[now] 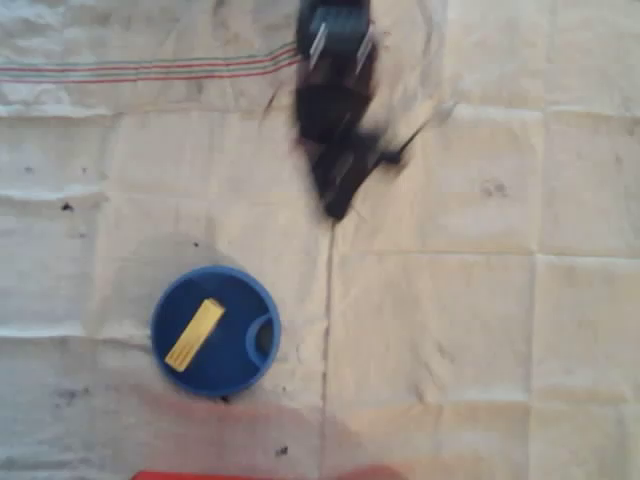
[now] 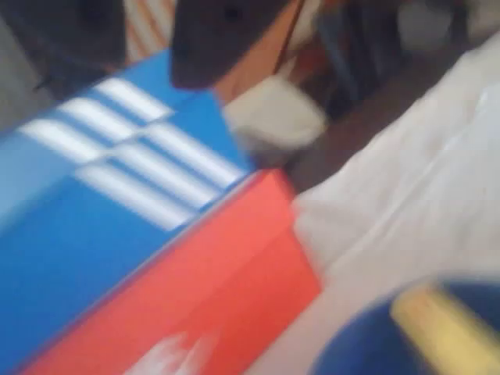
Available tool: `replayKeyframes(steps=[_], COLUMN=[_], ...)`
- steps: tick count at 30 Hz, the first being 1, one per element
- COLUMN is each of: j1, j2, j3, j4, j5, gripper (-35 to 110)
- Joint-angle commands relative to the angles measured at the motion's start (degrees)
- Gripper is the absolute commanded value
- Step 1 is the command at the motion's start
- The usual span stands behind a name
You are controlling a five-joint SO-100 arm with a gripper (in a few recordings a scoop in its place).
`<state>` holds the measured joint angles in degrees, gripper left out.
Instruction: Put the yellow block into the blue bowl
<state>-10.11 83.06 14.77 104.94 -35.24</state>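
The white cloth [image 1: 480, 330] covers the table. In the wrist view a blue and red box [image 2: 141, 258] stands beside it. The blue bowl [image 1: 235, 360] sits at lower left in the overhead view, well apart from the blurred arm. The yellow block [image 1: 194, 334] lies inside the bowl, so the placing seems done; next is only to retreat. The gripper [image 1: 338, 195] is too blurred: I cannot tell if it is parted or closed

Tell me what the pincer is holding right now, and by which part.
Nothing. The pincer is up over the cloth, well away from the bowl, and the yellow block already lies inside the bowl. It is too blurred to tell if its jaws are parted or closed.
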Motion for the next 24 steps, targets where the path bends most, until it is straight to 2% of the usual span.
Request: replayKeyframes(steps=[1,15,20,24], j1=[-0.4,-0.4,-4.7,-7.9], j2=[8.9,22.3,30.6,41.9], j3=[-3.3,-1.0,10.8,26.8], j4=[0.1,0.6,0.6,-0.1], j5=[5.4,28.1,28.1,27.9], gripper=[0,0,0,0])
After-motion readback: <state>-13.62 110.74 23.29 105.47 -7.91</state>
